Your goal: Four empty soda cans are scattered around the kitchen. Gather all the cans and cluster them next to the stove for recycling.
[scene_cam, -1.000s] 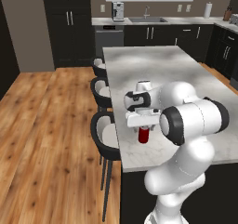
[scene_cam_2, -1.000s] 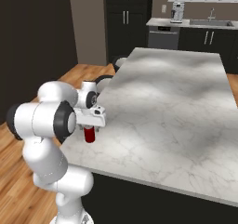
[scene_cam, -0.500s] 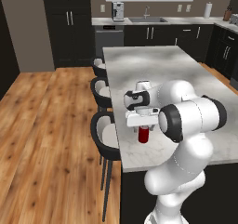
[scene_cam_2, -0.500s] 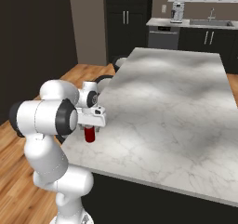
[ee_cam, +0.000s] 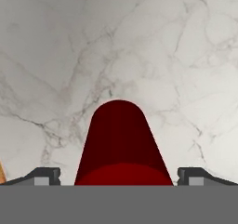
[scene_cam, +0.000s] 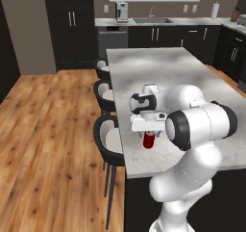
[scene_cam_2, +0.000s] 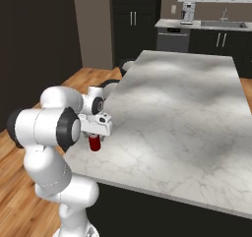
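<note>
A red can [scene_cam: 149,140] stands upright on the marble island [scene_cam: 192,82], near its edge on the stool side. In the left base view the can is at about 5 o'clock from the middle of the picture. In the right base view the can [scene_cam_2: 94,143] sits at about 8 o'clock from the middle.

The gripper [scene_cam: 149,135] points straight down over the can. Its jaws are wide open. In the hand view the can [ee_cam: 122,144] fills the low middle, at 6 o'clock, and a dark fingertip [ee_cam: 41,175] shows at 8 o'clock and another at 4 o'clock. The can is between them. There is a gap on each side, so the fingers are not touching it. The gripper [ee_cam: 121,176] is around the can but not squeezing it.

Three black stools [scene_cam: 109,139] stand in a row beside the island, at about 9 o'clock from the can in the left base view. The floor [scene_cam: 48,139] is wood. Far behind the island, at 12 o'clock, is a counter with a sink [scene_cam: 149,20] and a coffee machine [scene_cam: 122,11]. Dark cabinets [scene_cam: 72,24] stand at 11 o'clock.
</note>
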Robot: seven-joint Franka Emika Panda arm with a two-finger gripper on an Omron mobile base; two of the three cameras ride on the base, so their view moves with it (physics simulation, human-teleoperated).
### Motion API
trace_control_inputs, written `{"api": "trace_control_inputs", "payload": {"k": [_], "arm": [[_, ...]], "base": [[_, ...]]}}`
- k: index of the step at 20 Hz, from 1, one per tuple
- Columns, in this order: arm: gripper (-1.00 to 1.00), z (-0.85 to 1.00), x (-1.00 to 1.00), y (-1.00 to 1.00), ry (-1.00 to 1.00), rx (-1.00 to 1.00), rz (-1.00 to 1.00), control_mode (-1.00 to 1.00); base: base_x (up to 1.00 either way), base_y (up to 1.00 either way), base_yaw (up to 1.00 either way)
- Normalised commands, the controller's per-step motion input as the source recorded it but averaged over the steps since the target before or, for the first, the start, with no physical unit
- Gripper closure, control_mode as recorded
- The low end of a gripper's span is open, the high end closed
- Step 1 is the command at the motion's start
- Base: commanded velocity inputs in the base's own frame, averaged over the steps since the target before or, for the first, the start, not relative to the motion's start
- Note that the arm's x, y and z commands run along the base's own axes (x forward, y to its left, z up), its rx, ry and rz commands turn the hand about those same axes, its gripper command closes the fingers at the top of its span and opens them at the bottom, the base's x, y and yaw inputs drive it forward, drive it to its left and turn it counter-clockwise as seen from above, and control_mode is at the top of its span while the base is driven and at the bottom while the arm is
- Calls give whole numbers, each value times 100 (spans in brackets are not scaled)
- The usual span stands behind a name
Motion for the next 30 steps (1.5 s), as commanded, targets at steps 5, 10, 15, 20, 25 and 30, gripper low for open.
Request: {"api": "trace_control_inputs", "payload": {"k": [5,10,15,20,25,30], "arm": [[-100,3,-3,2,-4,0,-7,-100],[-100,2,5,7,-5,-2,-5,-100],[-100,1,0,4,-3,-1,-4,-100],[-100,0,-1,0,0,-2,-9,-100],[-100,-5,3,0,0,-3,-10,-100],[100,-5,3,0,0,0,-5,-100]], "base": [[0,0,0],[0,0,0],[0,0,0],[0,0,0],[0,0,0],[0,0,0]]}}
